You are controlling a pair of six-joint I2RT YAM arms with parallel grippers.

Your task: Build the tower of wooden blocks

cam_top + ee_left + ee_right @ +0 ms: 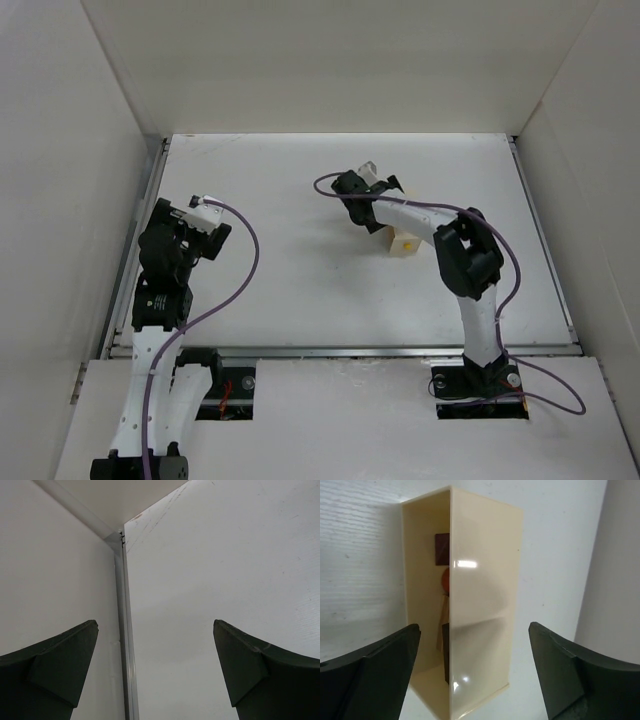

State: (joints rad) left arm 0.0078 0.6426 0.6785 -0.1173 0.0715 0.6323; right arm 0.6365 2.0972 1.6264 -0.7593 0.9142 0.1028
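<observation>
The right claw [474, 629] stands with its fingers apart, one on either side of a cream box [482, 605], and neither looks pressed against it. The box sits a little right of the middle of the counter [300, 290], its open side turned to the claw's left. Inside are loose blocks for the tower [445, 581]: a dark piece at the far end, then an orange one, a tan one and another dark one nearer the claw. My guess is the stack is not built yet and the blocks must first come out of the box. That calls for a square grip on its walls. The left claw [155, 623] is spread wide and empty by the counter's left edge.
</observation>
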